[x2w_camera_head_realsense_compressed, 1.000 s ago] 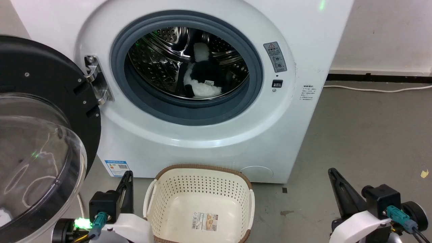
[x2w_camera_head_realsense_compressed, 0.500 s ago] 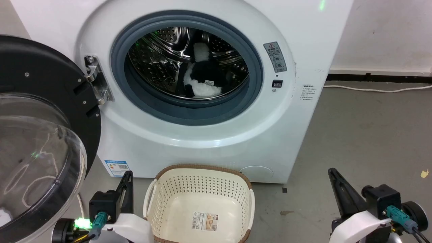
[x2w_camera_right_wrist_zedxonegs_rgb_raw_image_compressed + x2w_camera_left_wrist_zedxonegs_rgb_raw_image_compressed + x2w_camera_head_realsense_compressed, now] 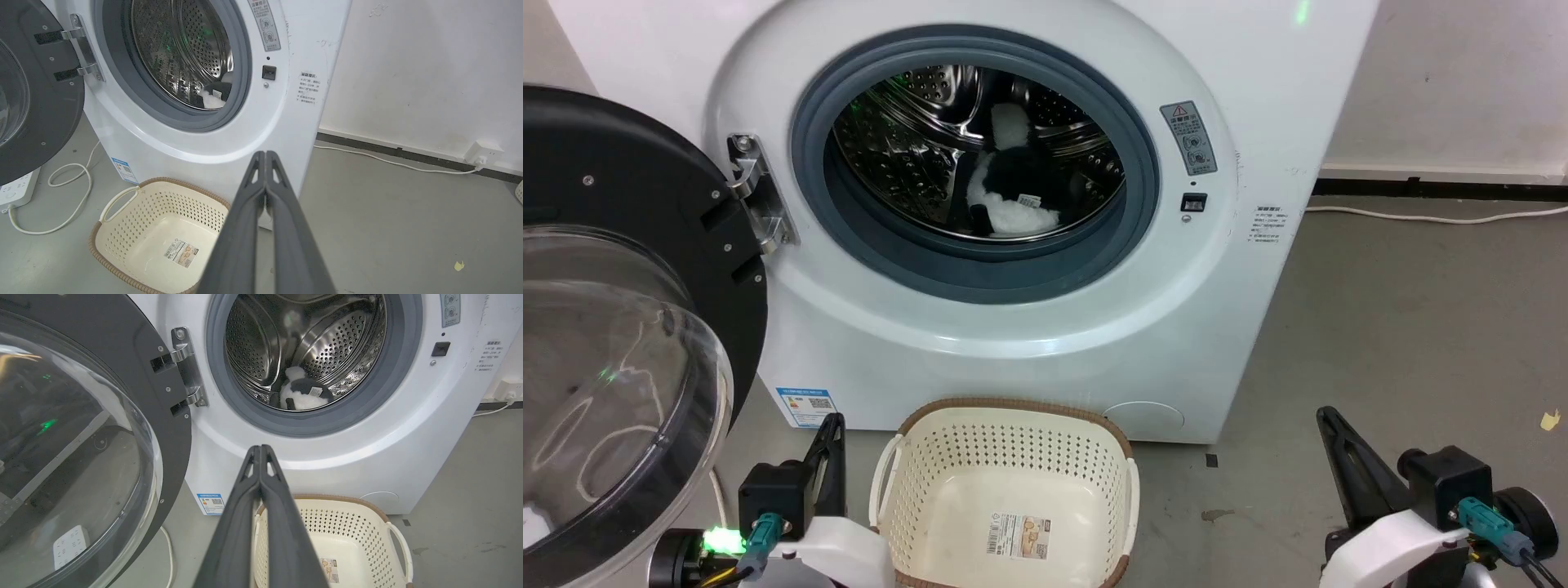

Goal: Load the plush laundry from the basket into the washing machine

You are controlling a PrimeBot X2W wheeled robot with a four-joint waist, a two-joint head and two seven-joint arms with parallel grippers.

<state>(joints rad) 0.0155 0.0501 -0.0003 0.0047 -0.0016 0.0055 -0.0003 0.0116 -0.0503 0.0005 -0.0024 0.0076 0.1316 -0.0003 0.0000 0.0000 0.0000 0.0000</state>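
Plush laundry (image 3: 1013, 196) in perforated drum (image 3: 898, 147); left end effector (image 3: 260, 448), right end effector (image 3: 265, 153) closed, empty.

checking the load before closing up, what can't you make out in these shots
- plush laundry: most of it, right wrist view, hidden behind the gasket of the washing machine.
- basket: near rim, head view, cut off by the bottom edge.
- sticker on its floor: print too small, head view.

Grey floor (image 3: 1380, 327); basket (image 3: 1013, 406), washing machine (image 3: 1013, 351), cable (image 3: 1421, 217)
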